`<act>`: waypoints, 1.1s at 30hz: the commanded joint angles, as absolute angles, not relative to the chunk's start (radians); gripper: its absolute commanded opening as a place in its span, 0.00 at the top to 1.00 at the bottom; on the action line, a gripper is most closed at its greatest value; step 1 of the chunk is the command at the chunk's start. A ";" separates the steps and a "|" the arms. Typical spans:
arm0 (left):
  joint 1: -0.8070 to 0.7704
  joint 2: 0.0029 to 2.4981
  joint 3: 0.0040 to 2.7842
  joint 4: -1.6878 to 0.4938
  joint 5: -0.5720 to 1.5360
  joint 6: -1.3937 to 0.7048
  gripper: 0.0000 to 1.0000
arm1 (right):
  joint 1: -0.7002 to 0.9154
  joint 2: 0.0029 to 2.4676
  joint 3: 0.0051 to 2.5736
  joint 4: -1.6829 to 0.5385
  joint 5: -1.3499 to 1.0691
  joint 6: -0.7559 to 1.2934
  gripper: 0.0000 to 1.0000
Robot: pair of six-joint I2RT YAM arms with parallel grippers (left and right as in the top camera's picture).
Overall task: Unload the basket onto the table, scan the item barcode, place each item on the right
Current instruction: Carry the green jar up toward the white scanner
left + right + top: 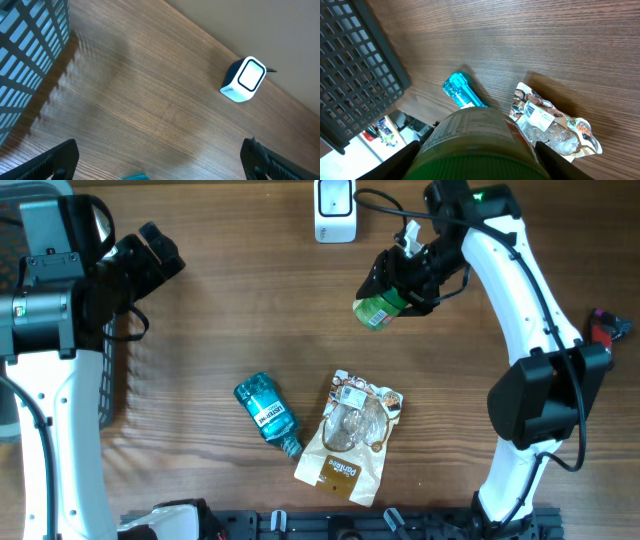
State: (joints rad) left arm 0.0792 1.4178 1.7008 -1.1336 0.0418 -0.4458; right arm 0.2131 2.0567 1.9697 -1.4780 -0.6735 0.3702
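Note:
My right gripper (pixel 392 288) is shut on a green-lidded jar (pixel 378 310), held in the air just right of and below the white barcode scanner (pixel 334 208) at the table's back edge. In the right wrist view the jar (pixel 475 137) fills the space between both fingers, its printed label visible to the camera. My left gripper (pixel 158 255) hangs open at the left, just right of the basket, nothing between its fingers. The left wrist view shows the scanner (pixel 243 80) far ahead on the wood.
A teal bottle (pixel 265 410) lies on its side mid-table, beside a brown snack bag (pixel 352 438). A dark mesh basket (pixel 115 380) stands at the left edge. Both also show below the jar: bottle (pixel 462 90), bag (pixel 552 122), basket (pixel 355 65).

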 commanded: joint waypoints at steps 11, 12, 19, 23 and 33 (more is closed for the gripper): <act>0.084 1.422 1.706 -1.131 0.032 -0.433 0.00 | 0.216 2.012 1.986 -1.262 -0.650 0.301 0.59; 0.084 1.422 1.706 -1.131 0.032 -0.433 0.00 | 0.217 2.012 1.986 -1.187 -0.601 0.293 0.60; 0.084 1.422 1.706 -1.131 0.032 -0.433 0.00 | 0.242 2.019 1.961 -0.728 -0.442 0.088 0.60; 0.084 1.422 1.706 -1.131 0.032 -0.433 0.00 | 0.262 2.067 1.926 -0.480 -0.449 0.023 0.60; 0.084 1.422 1.706 -1.131 0.032 -0.433 0.00 | 0.276 2.316 1.926 0.006 -0.403 -0.004 0.61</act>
State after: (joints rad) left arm 0.0792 1.4178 1.7008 -1.1332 0.0418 -0.4458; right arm 0.2741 2.2761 1.9274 -0.0376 -0.4351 0.0242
